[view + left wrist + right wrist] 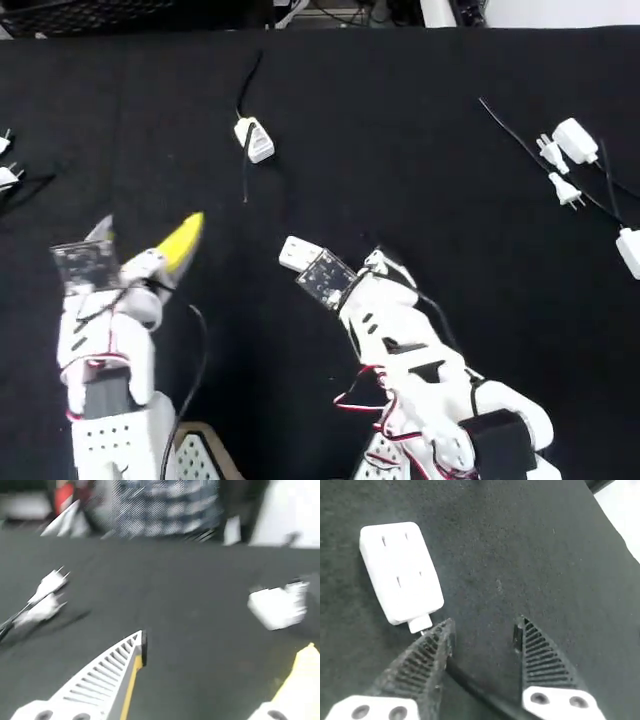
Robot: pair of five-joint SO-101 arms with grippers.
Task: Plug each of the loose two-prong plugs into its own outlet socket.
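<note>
My right fingers [427, 655], dark and ribbed, stand half open. One tip sits just beside the cord end of the outlet block [400, 572], a smooth white rounded rectangle with slim slots that lies flat on the matte black worktop [545, 555]. My left fingers [110, 680], one white and ribbed, one yellow, gape wide, left of that block. White two-prong plugs [566, 189] lie well to its right, and more plugs [45, 597] far to its left.
</note>
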